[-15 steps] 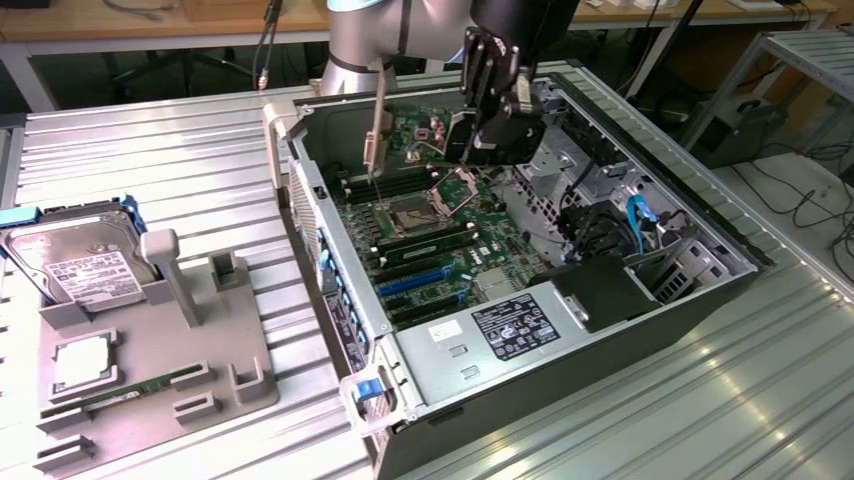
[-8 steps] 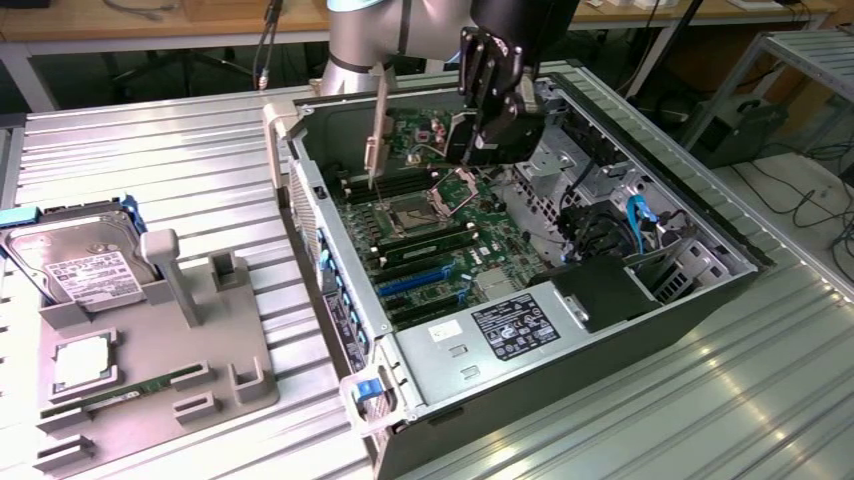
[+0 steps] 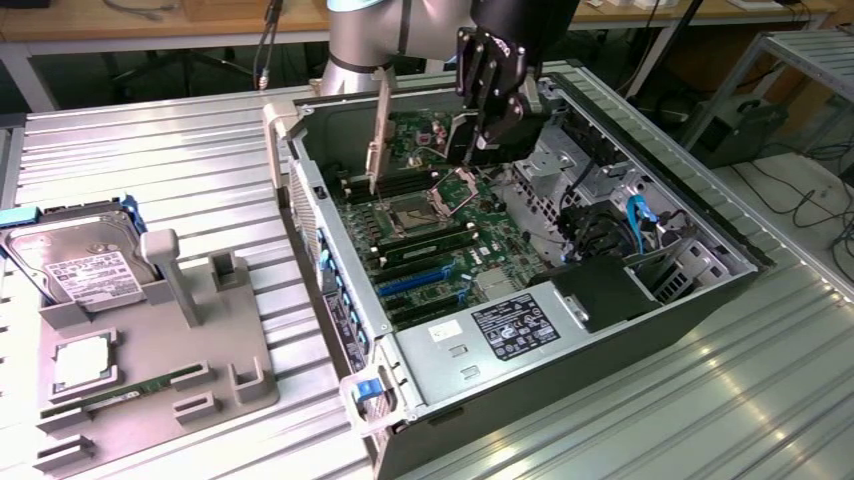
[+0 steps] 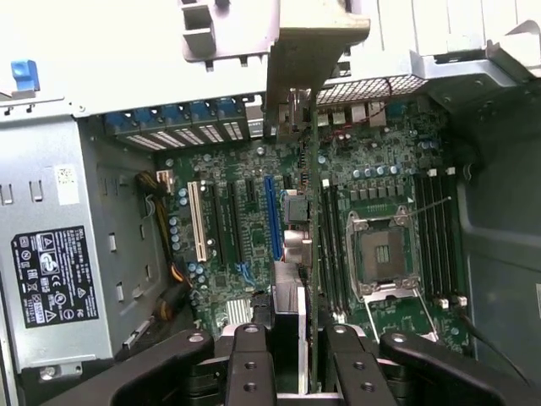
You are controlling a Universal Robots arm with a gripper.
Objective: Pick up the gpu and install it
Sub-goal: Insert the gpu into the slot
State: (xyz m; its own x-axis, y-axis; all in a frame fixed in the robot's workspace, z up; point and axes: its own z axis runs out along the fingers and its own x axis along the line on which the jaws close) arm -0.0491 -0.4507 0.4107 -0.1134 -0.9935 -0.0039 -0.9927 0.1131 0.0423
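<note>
On the exterior view's left, a gray holder tray (image 3: 240,395) is sitting on the ribbed metal table (image 3: 160,170). A silver hard drive (image 3: 83,262) with a white label is standing in the tray. A square chip (image 3: 80,362) and a thin green memory stick (image 3: 127,392) are lying lower down in the tray.

In the middle, the open computer case (image 3: 334,290) is lying on its side, so the green board (image 3: 441,255) inside is showing. A power box (image 3: 514,325) with a black sticker is sitting at the near end of the case. Blue cables (image 3: 638,222) are lying on the exterior view's right side of the case.

The robot arm is hanging over the far end of the case. Its gripper (image 3: 487,125) is squeezing the gpu (image 3: 461,135), which is standing on its edge above the board. The card's long silver bracket (image 3: 379,140) is pointing down beside the case wall.

In the wrist view, the gripper (image 4: 300,355) is pinching the gpu (image 4: 311,254) edge-on between its black fingers (image 4: 249,364). The card is hanging above the board, between the blue slot (image 4: 272,216) and the chip socket (image 4: 386,252). The white slot (image 4: 198,222) is lying further off, near the power box (image 4: 59,271).
</note>
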